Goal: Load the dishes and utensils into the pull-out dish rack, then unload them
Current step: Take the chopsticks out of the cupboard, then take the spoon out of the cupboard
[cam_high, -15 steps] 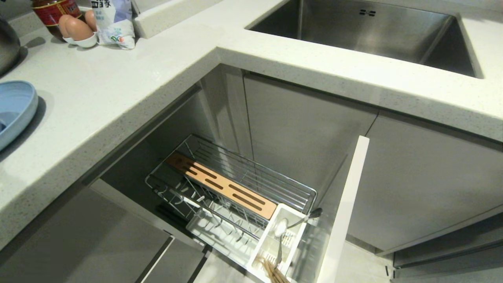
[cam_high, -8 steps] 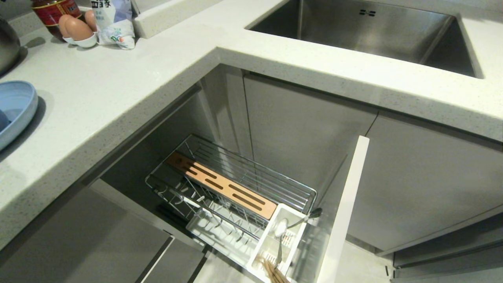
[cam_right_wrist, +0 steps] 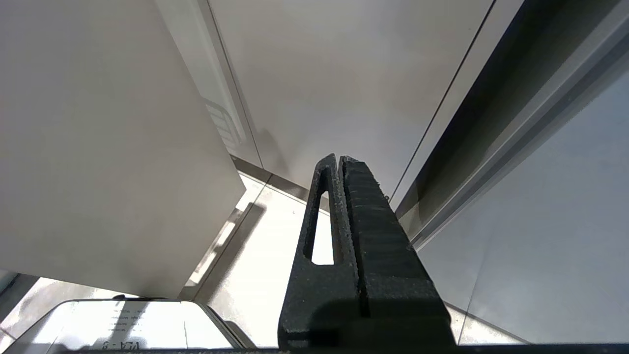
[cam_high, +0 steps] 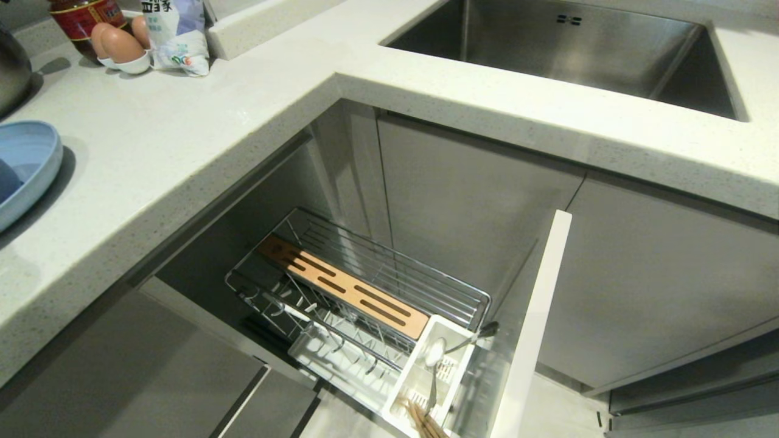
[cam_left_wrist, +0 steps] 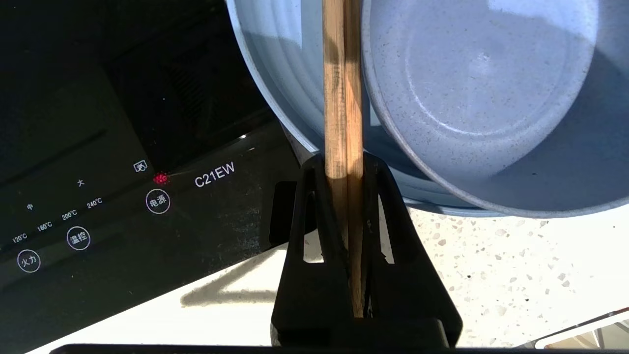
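The left gripper (cam_left_wrist: 344, 167) pinches two wooden chopsticks (cam_left_wrist: 342, 88) over the blue dishes.

The chopsticks stick out past the rim of the big blue plate (cam_left_wrist: 275, 73), right beside the round blue bowl (cam_left_wrist: 471, 98) that sits in the plate. The plate rests on the speckled counter (cam_left_wrist: 516, 275), next to the black stove top (cam_left_wrist: 98, 147). Below the counter, the pull-out dish rack (cam_high: 365, 292) stands open, with a spoon (cam_high: 435, 359) in its white caddy (cam_high: 420, 377). The right gripper (cam_right_wrist: 339, 162) is pressed together, holding nothing, near the grey cabinet doors (cam_right_wrist: 344, 73).
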Controlling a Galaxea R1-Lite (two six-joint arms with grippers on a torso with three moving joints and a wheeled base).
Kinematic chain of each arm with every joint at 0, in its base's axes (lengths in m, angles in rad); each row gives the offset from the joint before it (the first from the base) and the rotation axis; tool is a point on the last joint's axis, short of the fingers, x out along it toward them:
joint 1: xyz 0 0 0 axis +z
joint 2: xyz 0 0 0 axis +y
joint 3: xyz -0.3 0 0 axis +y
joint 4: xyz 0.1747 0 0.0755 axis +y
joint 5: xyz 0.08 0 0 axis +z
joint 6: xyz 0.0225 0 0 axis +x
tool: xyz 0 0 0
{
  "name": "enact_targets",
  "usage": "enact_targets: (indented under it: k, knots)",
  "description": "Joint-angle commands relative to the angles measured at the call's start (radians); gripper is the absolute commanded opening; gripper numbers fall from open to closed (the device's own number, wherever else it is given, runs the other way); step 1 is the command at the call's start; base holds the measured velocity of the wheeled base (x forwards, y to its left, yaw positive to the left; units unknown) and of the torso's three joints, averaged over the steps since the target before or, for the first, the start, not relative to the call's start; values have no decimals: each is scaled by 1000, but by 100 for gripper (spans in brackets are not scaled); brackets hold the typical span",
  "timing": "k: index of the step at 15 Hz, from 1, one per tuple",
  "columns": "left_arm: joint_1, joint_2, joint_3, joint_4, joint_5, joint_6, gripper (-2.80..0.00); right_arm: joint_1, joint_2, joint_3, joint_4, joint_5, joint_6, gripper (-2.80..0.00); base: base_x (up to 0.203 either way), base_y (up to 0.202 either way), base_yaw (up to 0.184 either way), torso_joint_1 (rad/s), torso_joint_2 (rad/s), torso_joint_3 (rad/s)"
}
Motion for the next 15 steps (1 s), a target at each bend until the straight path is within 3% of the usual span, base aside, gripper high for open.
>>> enact_targets:
  k: [1, 2, 12, 15]
  knots:
    - [0, 3, 1, 7, 1, -1, -280, 0, 0, 0, 0, 1, 0, -280, 0, 0, 0, 0, 0, 0]
    - [0, 3, 1, 7, 0, -1, 0, 0, 0, 0, 0, 0, 0, -280, 0, 0, 0, 0, 0, 0]
    - [4, -42, -45, 9, 8, -3, 0, 0, 0, 0, 0, 1, 0, -280, 0, 0, 0, 0, 0, 0]
    - [6, -114, -71, 4, 51, -2, 0, 0, 0, 0, 0, 0, 0, -280, 0, 0, 0, 0, 0, 0]
